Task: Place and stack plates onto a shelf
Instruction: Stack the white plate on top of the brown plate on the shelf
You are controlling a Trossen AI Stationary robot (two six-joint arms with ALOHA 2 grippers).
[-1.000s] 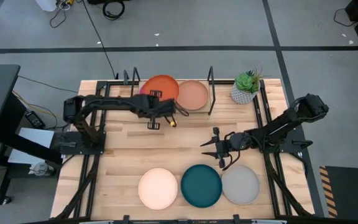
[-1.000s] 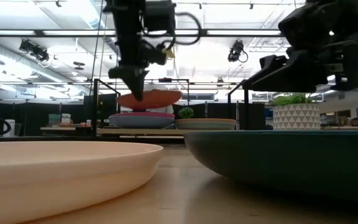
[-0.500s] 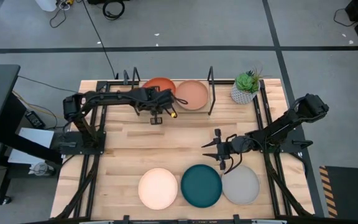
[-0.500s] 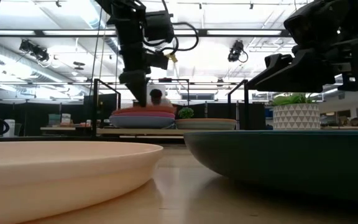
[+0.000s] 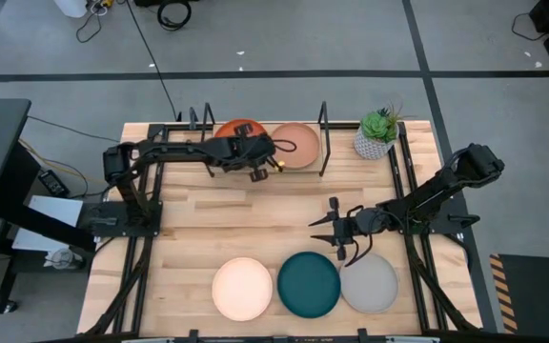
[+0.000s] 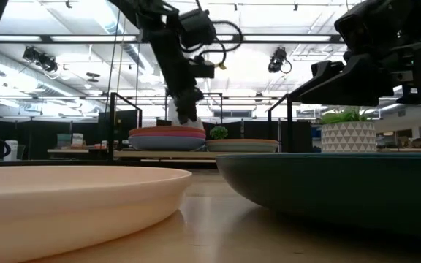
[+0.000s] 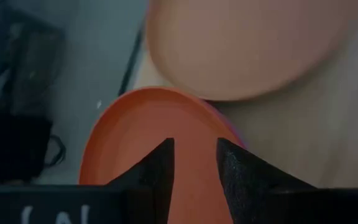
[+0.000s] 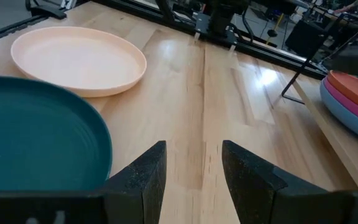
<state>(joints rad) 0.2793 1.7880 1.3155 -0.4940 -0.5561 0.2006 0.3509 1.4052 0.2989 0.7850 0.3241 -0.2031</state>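
Observation:
The orange plate (image 5: 236,128) lies on top of a stack (image 6: 167,136) of pink and blue plates on the shelf (image 6: 123,154). The tan plate (image 5: 296,145) sits beside it on the shelf. My left gripper (image 5: 258,151) hovers open just above the orange plate (image 7: 135,143) near its right rim, clear of it in the low view (image 6: 186,115). My right gripper (image 5: 327,233) waits open over bare table, just beyond the dark teal plate (image 5: 309,283) and the grey plate (image 5: 370,283). The cream plate (image 5: 242,288) lies left of them. A light blue plate can be told apart at the bottom of the stack.
Black shelf uprights (image 5: 323,133) stand at both ends of the plank. A potted plant (image 5: 377,133) sits at the far right corner. The three loose plates line the near edge; bare wood (image 8: 216,99) stretches between them and the shelf.
My left gripper carried the orange plate down toward the far edge and set it on the pink plate. It has let go and shifted right. The plate, lifted and tilted a second ago, now lies flat on the stack.

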